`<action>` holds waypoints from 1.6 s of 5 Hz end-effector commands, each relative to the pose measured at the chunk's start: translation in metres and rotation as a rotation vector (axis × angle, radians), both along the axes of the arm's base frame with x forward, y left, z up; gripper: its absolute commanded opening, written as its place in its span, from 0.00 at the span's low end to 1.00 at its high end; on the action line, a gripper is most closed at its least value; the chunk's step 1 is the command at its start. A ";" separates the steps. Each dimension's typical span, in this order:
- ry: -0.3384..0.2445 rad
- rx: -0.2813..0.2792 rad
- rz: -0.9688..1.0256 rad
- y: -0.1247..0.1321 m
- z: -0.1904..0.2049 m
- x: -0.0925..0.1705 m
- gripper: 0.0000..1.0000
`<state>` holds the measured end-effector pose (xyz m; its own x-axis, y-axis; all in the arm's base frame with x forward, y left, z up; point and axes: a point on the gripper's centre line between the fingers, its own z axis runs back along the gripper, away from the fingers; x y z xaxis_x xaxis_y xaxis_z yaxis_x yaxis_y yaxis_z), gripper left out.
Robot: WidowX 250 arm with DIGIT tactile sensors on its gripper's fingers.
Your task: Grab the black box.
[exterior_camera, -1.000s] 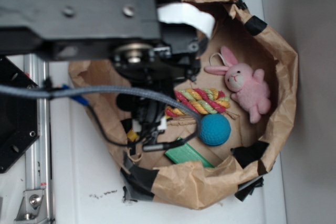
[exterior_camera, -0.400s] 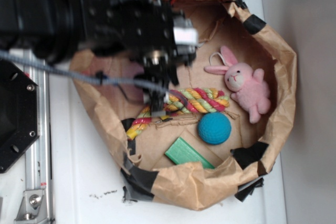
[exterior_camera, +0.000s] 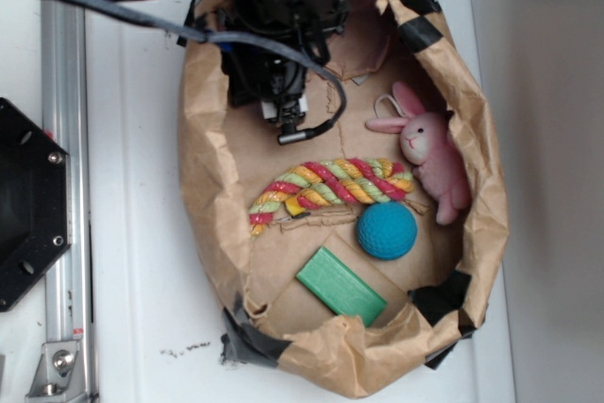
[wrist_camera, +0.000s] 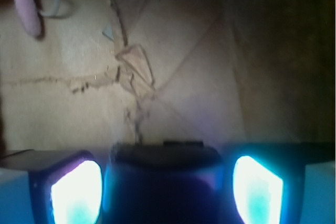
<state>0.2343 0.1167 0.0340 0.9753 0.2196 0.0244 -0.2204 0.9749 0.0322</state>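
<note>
Brown paper bag [exterior_camera: 212, 195]: creased, matt, torn at floor; glossy black tape patches [exterior_camera: 415, 30] on rim. Braided rope toy [exterior_camera: 330, 186]: coarse fibre. Pink bunny [exterior_camera: 429, 153]: plush cloth. Blue ball [exterior_camera: 387, 230]: dimpled, matt. Green block [exterior_camera: 342, 285]: ridged plastic. Bench [exterior_camera: 132, 261]: smooth white. Rail [exterior_camera: 58, 139]: brushed metal.

Even overhead daylight; dim, blurred wrist view; blue glare
</note>
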 end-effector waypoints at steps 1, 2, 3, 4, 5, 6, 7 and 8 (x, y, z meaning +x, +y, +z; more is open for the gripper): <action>0.011 0.031 0.002 0.003 -0.010 0.007 1.00; 0.046 0.035 0.010 0.002 -0.021 -0.001 1.00; 0.084 0.018 0.004 -0.003 -0.037 -0.001 1.00; 0.104 -0.020 -0.001 -0.012 -0.041 -0.009 0.00; 0.060 -0.024 -0.017 -0.010 -0.021 -0.012 0.00; -0.038 -0.018 0.001 -0.020 0.028 0.004 0.00; -0.112 -0.030 -0.026 -0.040 0.078 0.024 0.00; -0.121 -0.022 -0.074 -0.056 0.119 0.037 0.00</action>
